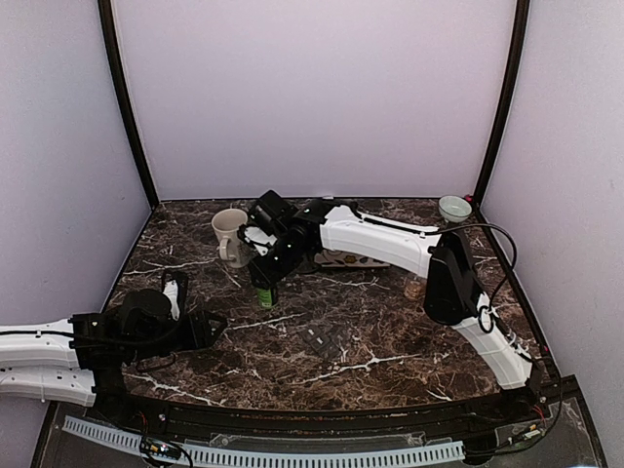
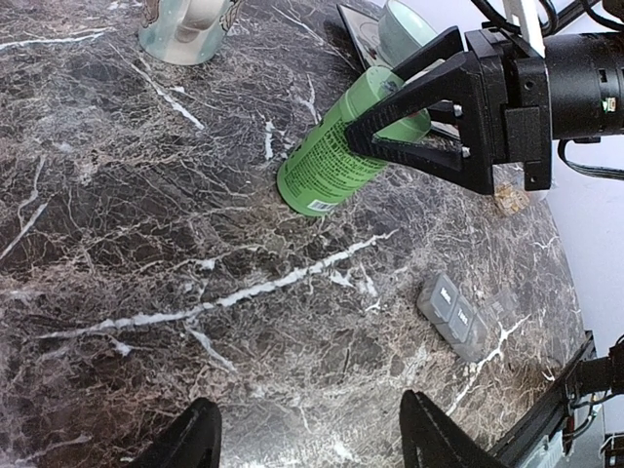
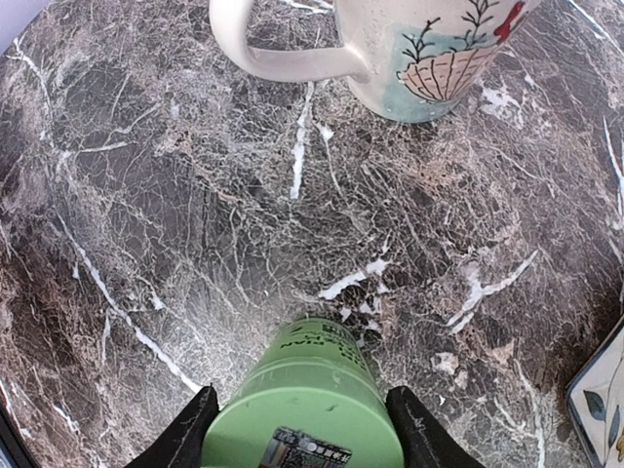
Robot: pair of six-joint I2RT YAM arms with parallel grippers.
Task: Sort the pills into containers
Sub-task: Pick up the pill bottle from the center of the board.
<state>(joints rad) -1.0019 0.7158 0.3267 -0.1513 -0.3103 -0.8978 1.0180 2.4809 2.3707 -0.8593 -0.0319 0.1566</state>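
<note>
left gripper [image 2: 312, 444]: released; fingers well apart with nothing between; low over the near-left part of the table [image 1: 195, 283].
right gripper [image 3: 300, 395]: reached across to left of centre; one finger on each flank of the green bottle [image 2: 331, 156], close against it; firm clamp or mere straddle cannot be told.
green bottle: base toward the marble, leaning as seen from the left wrist; just in front of the mug [image 1: 231, 235], apart from it.
containers [image 1: 317, 338]: dark grey strip flat on the marble, near centre, in front of the bottle and well apart from it; nothing touching.
pills [image 1: 414, 289]: small tan-brown patch on the bare marble, right of centre, just beside the elbow of the right arm [image 1: 448, 278]; single pieces too small to make out.
tray [image 1: 341, 258]: flat, patterned, partly under the right forearm, behind the bottle.
bowl [image 1: 454, 208]: pale green, far right corner, close to the walls [image 1: 312, 97].
edges: walls close the left, back and right sides; arm bases line the near edge.
open room: bare marble between left gripper and containers; more along the near right, in front of the pills.
</note>
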